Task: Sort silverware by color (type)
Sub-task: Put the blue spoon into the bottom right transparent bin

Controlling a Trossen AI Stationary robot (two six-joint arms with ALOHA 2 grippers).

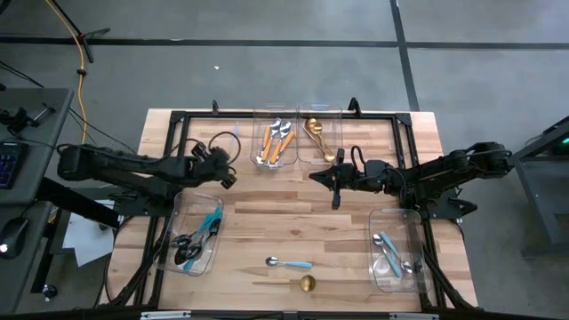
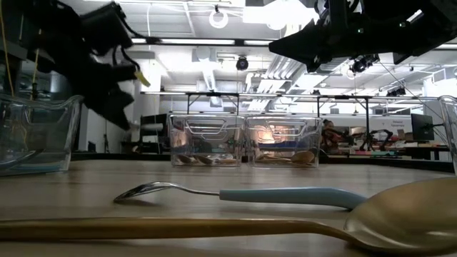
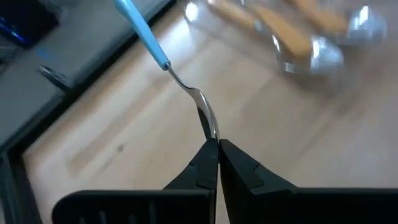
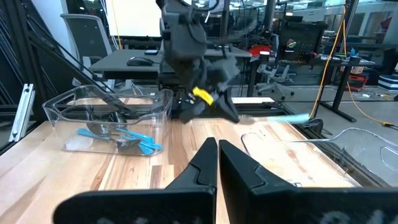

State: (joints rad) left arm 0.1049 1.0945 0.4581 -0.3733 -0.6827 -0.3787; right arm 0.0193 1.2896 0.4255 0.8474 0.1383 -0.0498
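Note:
My left gripper (image 3: 216, 142) hangs above the table's left half (image 1: 227, 175), shut on a spoon (image 3: 168, 62) that has a silver head and a light-blue handle. My right gripper (image 4: 217, 144) stands shut and level over the table's middle (image 1: 313, 175), with nothing in it. Near the front edge, another light-blue-handled spoon (image 1: 289, 263) and a gold spoon (image 1: 307, 283) lie flat on the wood. The low view shows both close up, the blue-handled spoon (image 2: 235, 194) behind the gold spoon (image 2: 214, 228). My left gripper pinches the spoon's silver head end (image 3: 208, 124) between its two fingertips. The spoon runs on straight out past the fingers, the blue handle (image 3: 140, 28) pointing away from them. It is lifted clear of the table.
Two clear bins stand at the far middle, one with orange-handled spoons (image 1: 276, 142) and one with gold spoons (image 1: 320, 138). A bin at the near left (image 1: 196, 240) holds dark-headed, blue-handled pieces. A bin at the near right (image 1: 391, 253) holds light-blue-handled spoons. Wood lies between them.

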